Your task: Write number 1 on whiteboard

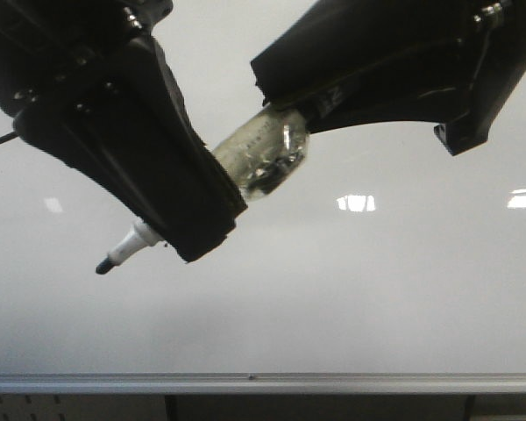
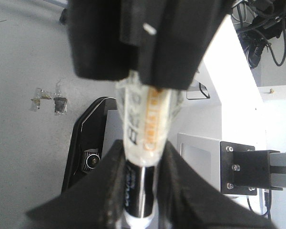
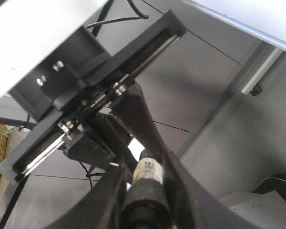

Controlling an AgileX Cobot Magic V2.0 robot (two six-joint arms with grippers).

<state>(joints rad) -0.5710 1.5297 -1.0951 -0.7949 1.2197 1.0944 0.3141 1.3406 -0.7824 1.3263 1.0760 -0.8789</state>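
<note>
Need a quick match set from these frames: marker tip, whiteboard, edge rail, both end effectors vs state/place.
Items:
1. marker tip
2. whiteboard
3. edge rail
4. left end effector and right end effector

Options:
A. along the bottom of the board
B. both gripping the marker body
C. black, uncapped, pointing lower left
D. no stroke visible, only light reflections

Pairs: 1-C, 2-D, 3-A, 4-B

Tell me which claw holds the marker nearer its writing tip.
The left claw: the black tip of the marker pokes out just beyond it. The right claw grips the opposite, clear-wrapped end.
</note>
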